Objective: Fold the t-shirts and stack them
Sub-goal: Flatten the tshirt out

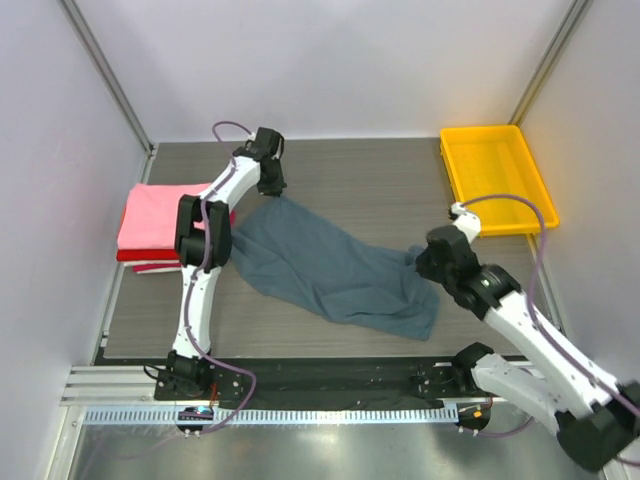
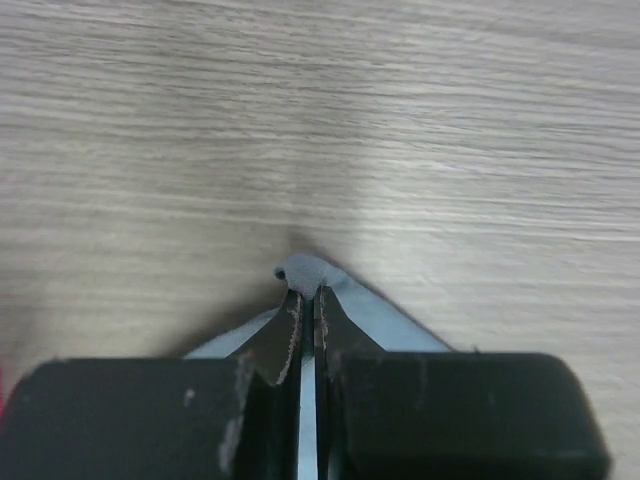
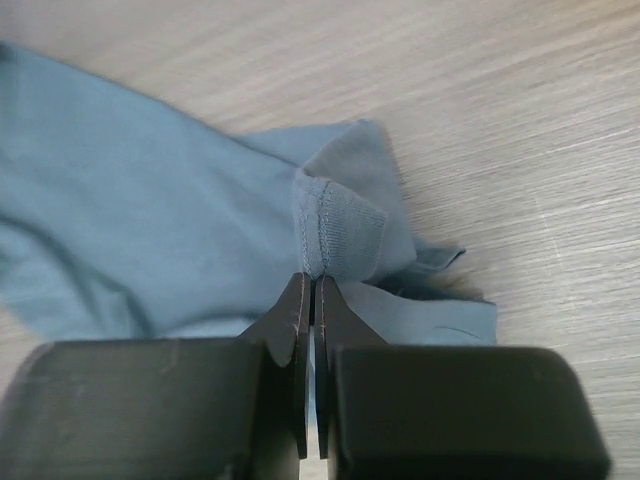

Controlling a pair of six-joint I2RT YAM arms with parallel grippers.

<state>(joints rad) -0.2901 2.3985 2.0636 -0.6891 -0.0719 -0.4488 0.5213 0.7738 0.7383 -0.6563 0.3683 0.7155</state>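
Slate tee — tray right, stack left

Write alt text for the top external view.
A blue-grey tee lies rumpled across the table, pinched at opposite ends by both grippers: the left gripper at its far corner, the right gripper at its right end. A stack of folded tees, pink on top, sits at the left; a yellow tray sits far right.
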